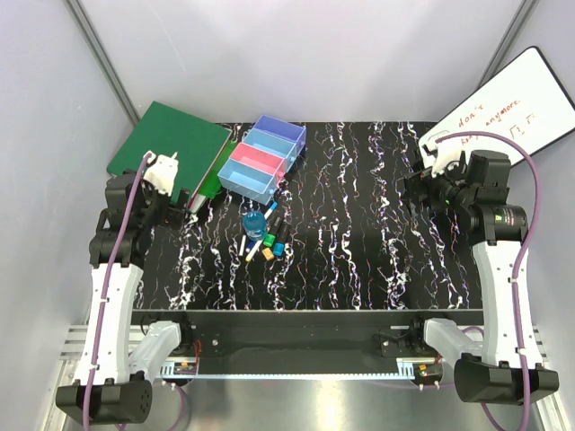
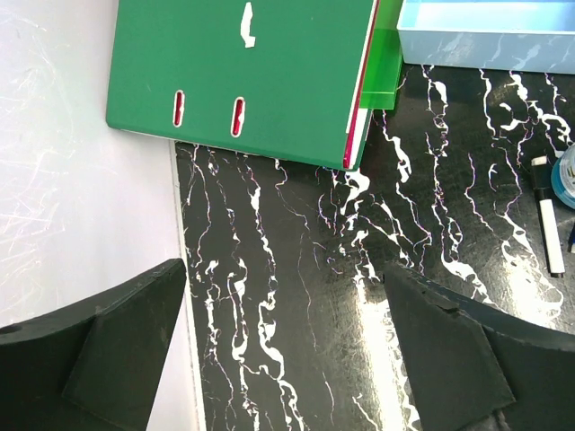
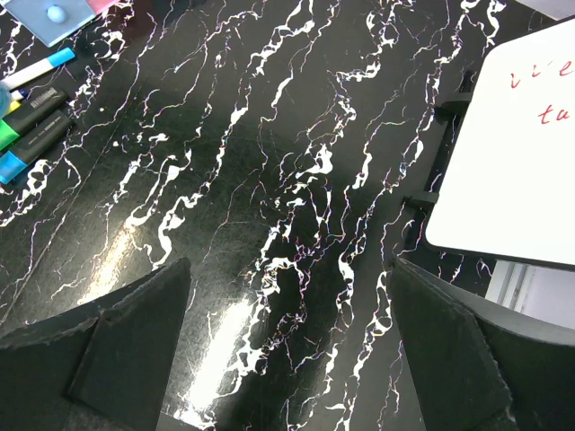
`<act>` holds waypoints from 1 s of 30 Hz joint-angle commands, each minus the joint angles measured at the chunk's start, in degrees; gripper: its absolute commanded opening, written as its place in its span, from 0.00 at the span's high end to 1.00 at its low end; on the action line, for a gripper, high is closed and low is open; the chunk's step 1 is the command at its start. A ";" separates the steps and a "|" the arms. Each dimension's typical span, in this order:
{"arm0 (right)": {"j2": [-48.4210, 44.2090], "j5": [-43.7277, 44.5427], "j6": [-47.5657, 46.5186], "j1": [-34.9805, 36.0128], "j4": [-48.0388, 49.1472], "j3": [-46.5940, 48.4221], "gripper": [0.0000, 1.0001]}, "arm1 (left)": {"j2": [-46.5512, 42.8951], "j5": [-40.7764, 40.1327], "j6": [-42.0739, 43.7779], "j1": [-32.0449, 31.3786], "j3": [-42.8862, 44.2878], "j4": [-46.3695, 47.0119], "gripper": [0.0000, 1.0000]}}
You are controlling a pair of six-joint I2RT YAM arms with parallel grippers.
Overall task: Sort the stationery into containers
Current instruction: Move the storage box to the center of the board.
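The stationery [image 1: 263, 235] lies in a tight huddle on the black marbled table [image 1: 377, 233], just in front of the containers [image 1: 244, 187]. It is a round blue tin [image 1: 254, 221] with short pens and markers crowded against it. None of it is in a bin yet.

The crowding looks like the main hazard. Fingers coming down on one marker would likely shove its neighbours, and round barrels may roll off. The tin looks wide and smooth, so a pinch across it could slip. The white marker [image 2: 546, 215] lies a little apart and seems the safer first pick.

The left gripper [image 2: 286, 269] hangs with jaws spread wide, holding nothing, close to the green ring binder [image 1: 166, 139]. The binder sits just beside the bins, so a careless swing could knock it into the row. The right gripper [image 3: 289, 265] is likewise spread and empty, well apart from the pile. It is near the whiteboard [image 1: 517, 108], which it could clip when it reaches across
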 commanded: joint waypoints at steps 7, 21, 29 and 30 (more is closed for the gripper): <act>-2.74 -0.03 -1.89 0.10 2.28 0.97 0.00 | -1.31 -2.08 -2.32 0.22 0.37 4.28 0.01; 24.23 -3.57 -9.44 8.16 -8.62 21.17 0.00 | -2.01 0.65 1.00 0.13 1.95 4.20 0.01; 47.78 6.91 -12.89 19.79 -4.41 40.76 0.08 | -2.45 2.75 3.12 0.13 -1.30 4.02 0.01; 49.89 7.35 -12.01 20.14 -3.27 42.96 0.10 | -2.19 3.02 3.30 0.13 -1.65 4.11 0.01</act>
